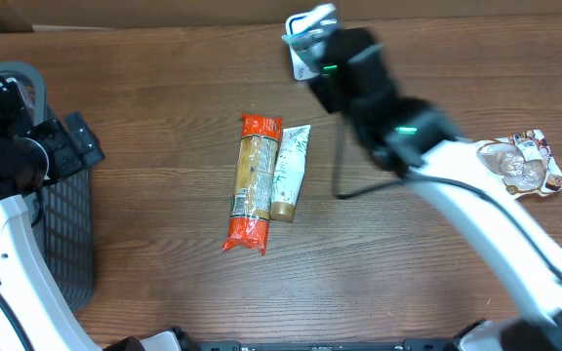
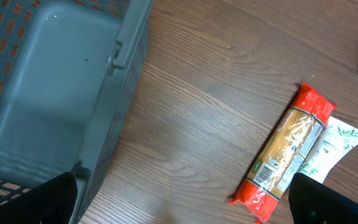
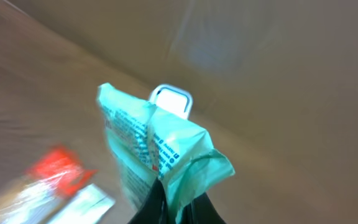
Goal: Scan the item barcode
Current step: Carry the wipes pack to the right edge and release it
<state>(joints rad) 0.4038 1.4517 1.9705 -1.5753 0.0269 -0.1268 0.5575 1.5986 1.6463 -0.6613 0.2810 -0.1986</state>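
My right gripper [image 3: 178, 193] is shut on the lower edge of a mint-green packet [image 3: 148, 143] with blue print, which it holds up in the air. A white rounded device [image 3: 171, 99] shows just behind the packet; I cannot tell whether they touch. In the overhead view this gripper [image 1: 312, 41] is at the table's far edge with the packet [image 1: 310, 19] at its tip. My left gripper [image 2: 179, 202] hangs open over bare wood beside the basket, with nothing between its fingers.
A grey mesh basket [image 1: 66, 234] stands at the left edge. An orange pasta packet [image 1: 254, 182] and a white tube [image 1: 289, 171] lie side by side mid-table. A clear wrapped item [image 1: 525, 164] lies at the right. A black cable [image 1: 341, 156] runs over the right arm.
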